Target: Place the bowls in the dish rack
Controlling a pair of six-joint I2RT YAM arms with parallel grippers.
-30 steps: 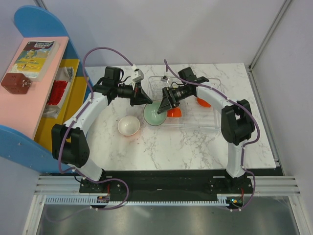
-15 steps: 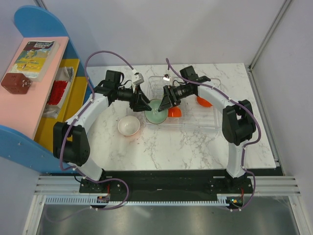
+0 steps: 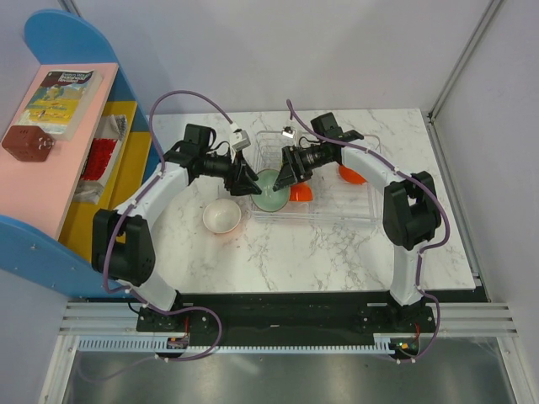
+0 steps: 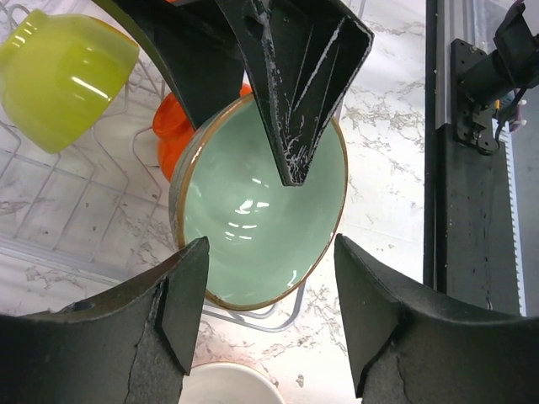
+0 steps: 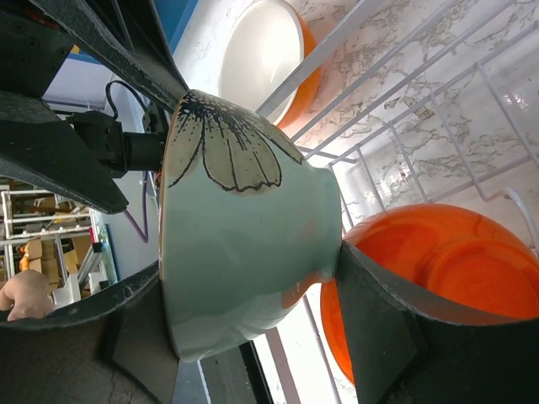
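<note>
While R tool clamped mint bowl by its wall, bowl was about level over rack L end, mouth up; L tool was spread wide just beside it, holding nothing; R arm nearer rack.

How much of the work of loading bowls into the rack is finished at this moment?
Done: the lime bowl, the middle orange bowl and the right orange bowl are in the rack.
In hand: the right end effector grips the mint bowl at the rack's left end; the left end effector is open close to it.
Left: seat the mint bowl, then load the white-inside bowl from the table.
</note>
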